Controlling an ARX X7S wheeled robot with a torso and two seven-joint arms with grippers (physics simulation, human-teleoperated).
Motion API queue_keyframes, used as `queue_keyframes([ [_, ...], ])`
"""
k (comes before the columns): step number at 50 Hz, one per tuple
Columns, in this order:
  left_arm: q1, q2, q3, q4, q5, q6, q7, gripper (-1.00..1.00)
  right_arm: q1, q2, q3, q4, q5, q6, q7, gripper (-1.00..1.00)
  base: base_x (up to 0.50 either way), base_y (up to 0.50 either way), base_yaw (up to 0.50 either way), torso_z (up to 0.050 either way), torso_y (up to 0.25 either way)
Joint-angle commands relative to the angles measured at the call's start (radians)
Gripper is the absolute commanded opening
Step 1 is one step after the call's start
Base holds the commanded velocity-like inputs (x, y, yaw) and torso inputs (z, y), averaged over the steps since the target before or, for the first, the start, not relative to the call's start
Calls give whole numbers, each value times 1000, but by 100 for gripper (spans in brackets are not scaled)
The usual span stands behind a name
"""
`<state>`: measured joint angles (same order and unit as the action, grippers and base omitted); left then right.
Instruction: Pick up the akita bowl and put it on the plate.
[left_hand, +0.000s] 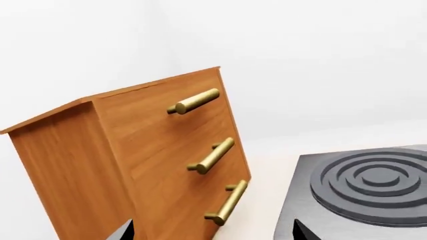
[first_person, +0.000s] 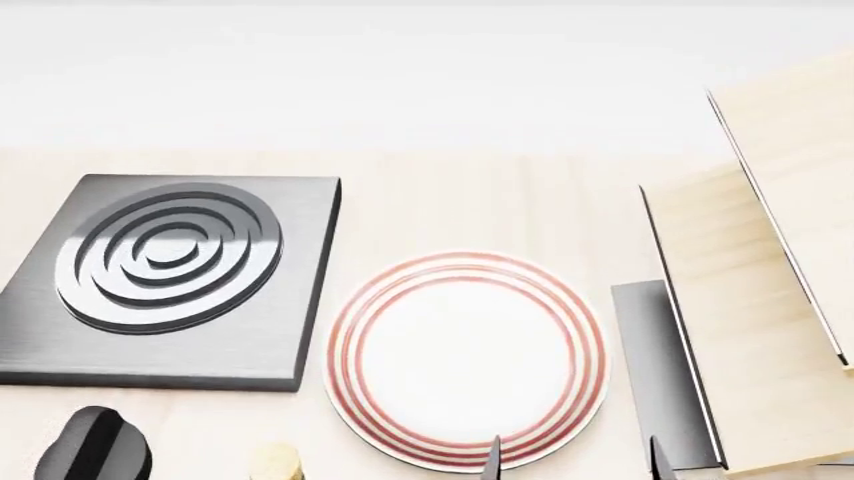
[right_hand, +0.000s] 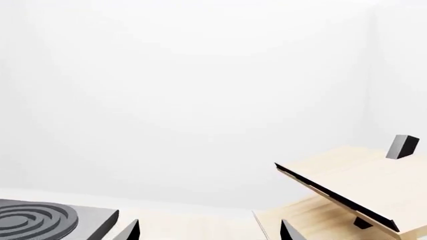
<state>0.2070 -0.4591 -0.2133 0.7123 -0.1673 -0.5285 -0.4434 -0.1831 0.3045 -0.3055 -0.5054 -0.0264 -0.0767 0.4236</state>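
The akita bowl is out of view in all three views. The plate (first_person: 467, 360), white with red rings round its rim, lies flat on the pale table at the middle front of the head view, with nothing on it. My right gripper (first_person: 574, 466) shows only as two dark fingertips at the plate's near right edge. In the right wrist view the right gripper (right_hand: 208, 234) is open wide with nothing between its fingers. My left gripper (left_hand: 210, 235) is open too, its tips spread with only the cabinet and table showing between them.
A dark square stove burner (first_person: 167, 270) with raised rings sits left of the plate. A pale wooden rack (first_person: 761, 300) with slanted boards stands at the right. A brown wooden cabinet (left_hand: 133, 165) with three brass handles stands beside the burner (left_hand: 373, 185). A dark rounded stove knob (first_person: 94, 445) shows at the bottom left.
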Motion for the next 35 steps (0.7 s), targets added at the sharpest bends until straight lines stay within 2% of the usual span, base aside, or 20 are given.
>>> queue_keyframes([
  [1, -14, -1, -28, 3, -68, -76, 25, 100, 5, 4, -3, 0, 0, 8, 7, 100, 0, 0, 0, 0, 0],
  [20, -6, -12, -12, -16, -72, -96, 33, 100, 21, 6, -8, 21, 7, 15, 15, 100, 0, 0, 0, 0, 0],
  [35, -7, -6, -50, -36, -131, -140, 51, 100, 28, 8, -11, 32, 15, 16, 18, 100, 0, 0, 0, 0, 0],
])
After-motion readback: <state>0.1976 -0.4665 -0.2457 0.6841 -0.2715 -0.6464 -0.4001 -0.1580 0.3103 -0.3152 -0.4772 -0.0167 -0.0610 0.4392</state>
